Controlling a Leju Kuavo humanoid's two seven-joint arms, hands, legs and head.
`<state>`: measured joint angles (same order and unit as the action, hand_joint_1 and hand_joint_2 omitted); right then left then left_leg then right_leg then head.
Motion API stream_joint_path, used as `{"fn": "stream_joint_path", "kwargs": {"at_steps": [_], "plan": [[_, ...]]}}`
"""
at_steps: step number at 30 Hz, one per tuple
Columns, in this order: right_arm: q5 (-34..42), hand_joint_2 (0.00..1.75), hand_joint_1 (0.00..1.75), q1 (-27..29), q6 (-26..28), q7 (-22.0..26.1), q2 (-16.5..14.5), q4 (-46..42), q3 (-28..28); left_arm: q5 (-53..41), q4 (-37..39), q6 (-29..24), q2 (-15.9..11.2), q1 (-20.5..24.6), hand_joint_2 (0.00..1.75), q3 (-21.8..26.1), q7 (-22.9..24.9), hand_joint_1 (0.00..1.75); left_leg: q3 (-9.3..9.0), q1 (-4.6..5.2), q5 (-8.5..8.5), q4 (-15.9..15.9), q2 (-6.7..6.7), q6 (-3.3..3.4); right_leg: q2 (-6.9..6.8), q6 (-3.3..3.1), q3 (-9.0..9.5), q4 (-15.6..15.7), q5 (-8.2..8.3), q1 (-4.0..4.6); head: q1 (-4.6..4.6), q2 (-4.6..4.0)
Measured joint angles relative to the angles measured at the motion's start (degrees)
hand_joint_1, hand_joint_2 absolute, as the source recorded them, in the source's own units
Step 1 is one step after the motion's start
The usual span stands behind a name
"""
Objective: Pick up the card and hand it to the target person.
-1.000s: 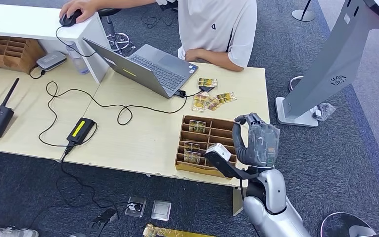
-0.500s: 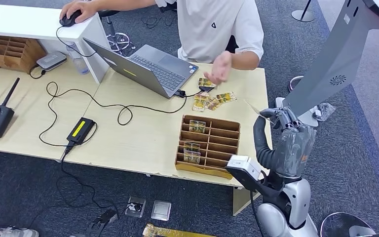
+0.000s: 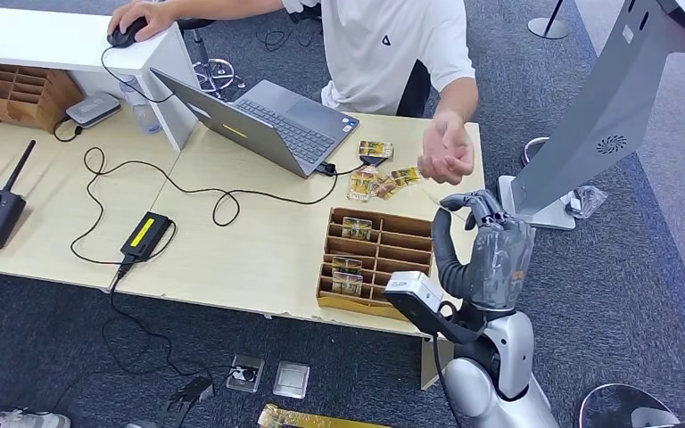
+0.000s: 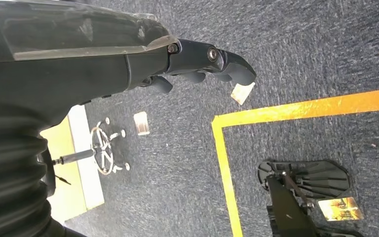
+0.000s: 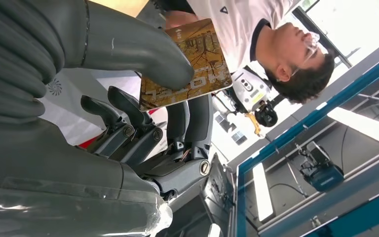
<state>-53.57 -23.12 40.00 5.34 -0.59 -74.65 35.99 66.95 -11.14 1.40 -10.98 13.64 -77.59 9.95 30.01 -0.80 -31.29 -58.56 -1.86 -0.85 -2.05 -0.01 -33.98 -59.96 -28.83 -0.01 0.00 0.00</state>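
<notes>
My right hand is raised over the table's right corner, beside the wooden divider tray. In the right wrist view the thumb and fingers pinch a brown patterned card, which sticks up toward the person. The person in a white shirt sits behind the table. Their open hand hovers just beyond my right hand, a short gap away. My left hand hangs over the dark carpet and holds nothing.
The tray holds a few more cards, and loose cards lie near the laptop. Cables and a power brick cross the table's middle. A grey stand base sits right of the table. Cards lie on the floor.
My right hand rose from the tray with the card, swung right, then came back a little toward the person. The person's hand left the table and reached out to my hand.
</notes>
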Motion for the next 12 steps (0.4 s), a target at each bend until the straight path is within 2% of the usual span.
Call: {"fn": "stream_joint_path", "kwargs": {"at_steps": [12], "plan": [[0.2,1.75,1.75,0.0,0.0,0.4,0.1,-0.2,0.4,0.2,0.0,0.3,-0.2,-0.1,1.75,-0.1,0.0,0.0,0.05,0.0,-0.01,-0.1,0.03,0.0,-0.06,0.0,-0.04,0.0,-0.02,0.0,0.0,0.0]]}}
